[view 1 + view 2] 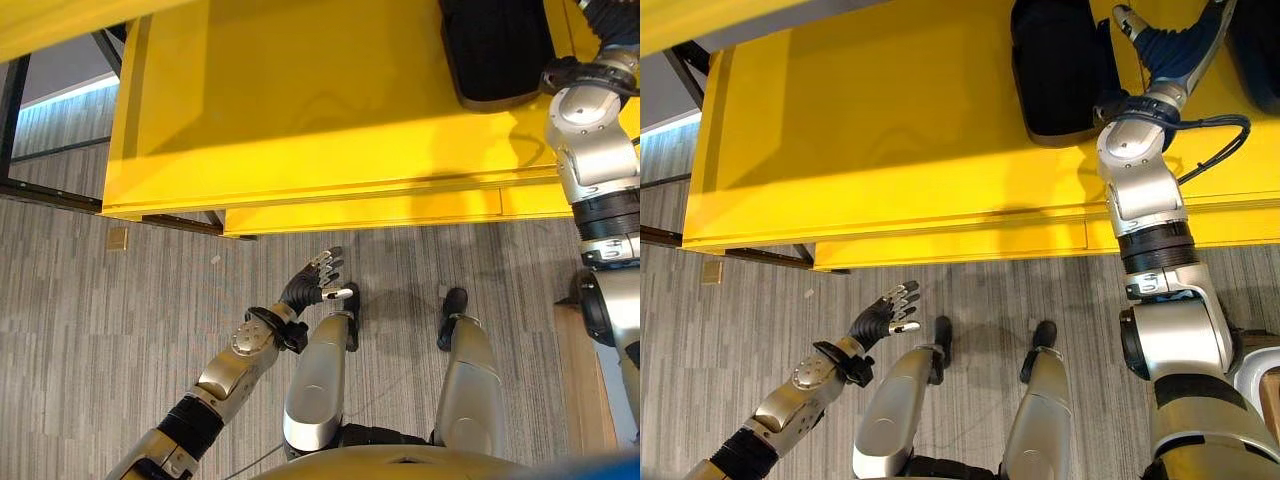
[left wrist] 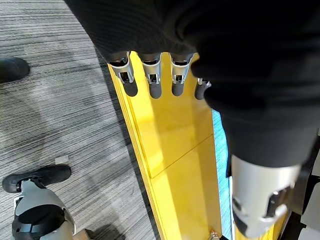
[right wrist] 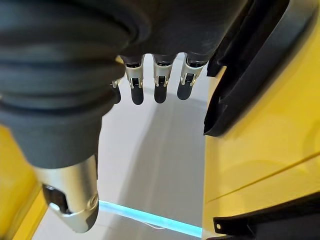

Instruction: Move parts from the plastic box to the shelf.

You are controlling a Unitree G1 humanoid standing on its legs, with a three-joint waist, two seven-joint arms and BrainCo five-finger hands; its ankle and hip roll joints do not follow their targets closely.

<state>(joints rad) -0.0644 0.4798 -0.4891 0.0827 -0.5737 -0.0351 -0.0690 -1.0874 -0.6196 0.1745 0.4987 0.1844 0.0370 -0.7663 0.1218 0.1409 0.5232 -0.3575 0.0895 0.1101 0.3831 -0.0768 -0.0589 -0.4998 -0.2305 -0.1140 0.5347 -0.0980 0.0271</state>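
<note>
Left eye view: yellow shelf spans the upper part of the scene, one black part lying on its top surface toward my right side. My judgement is that at least this one part has been delivered. Only an edge of the plastic box appears in these frames, so how many parts are left I cannot tell.

My left hand hangs low over the grey striped floor, in front of the shelf's front edge and apart from it. Fingers straight and spread, nothing in them.

My right arm reaches up over the shelf. In the right eye view my right hand sits just beside the black part, on its right; whether it touches I cannot tell from there.

Right wrist view adds what the head views lack: my right-hand fingers hang straight in a row, apart, holding nothing, with a black edge of the part close beside them and yellow surface beyond. So the hand reads as unclenched and empty, the part resting on the shelf on its own.

Left wrist view shows the left fingers straight and empty too, with the shelf's yellow edge running past them and floor to one side.

Likely next step, as a guess: draw the right arm back and return for another part.
</note>
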